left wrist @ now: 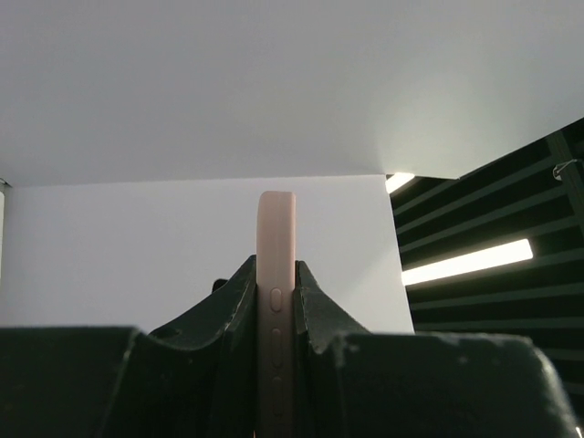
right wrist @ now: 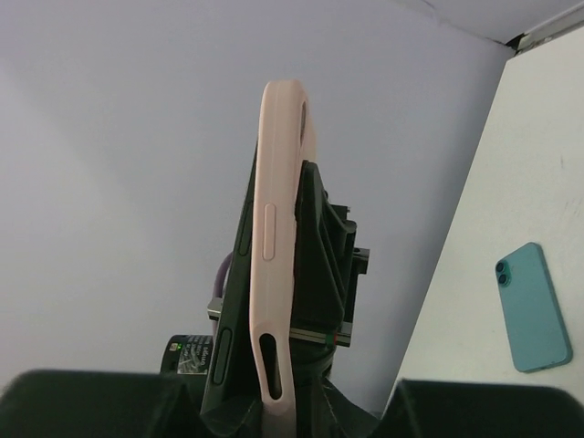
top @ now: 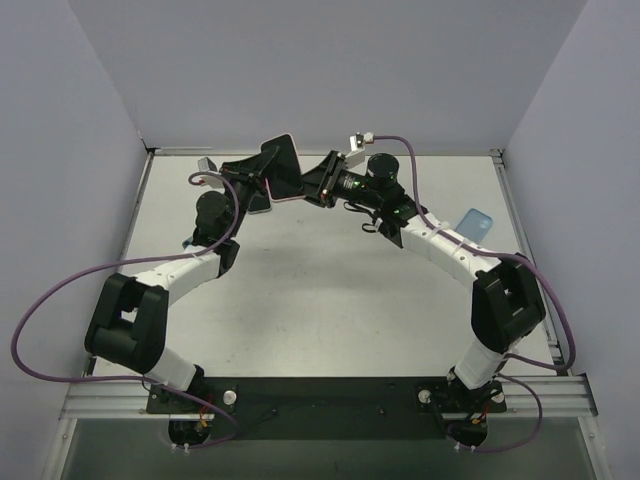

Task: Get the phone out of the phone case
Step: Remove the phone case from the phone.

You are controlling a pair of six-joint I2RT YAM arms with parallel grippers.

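Observation:
A phone in a pale pink phone case (top: 290, 197) is held in the air over the far part of the table, between both arms. My left gripper (top: 262, 170) is shut on it, and the left wrist view shows both fingers pressed flat against the case's (left wrist: 276, 237) sides. In the right wrist view the case (right wrist: 278, 182) stands on edge, and the dark phone (right wrist: 228, 319) has parted from it at the lower end. My right gripper (right wrist: 278, 424) sits at that lower end. Its fingertips show just above the bottom frame edge.
A teal phone-shaped thing (top: 476, 222) lies flat on the white table (top: 330, 290) at the far right, also in the right wrist view (right wrist: 534, 307). Grey walls close in the table's back and sides. Purple cables loop from both arms.

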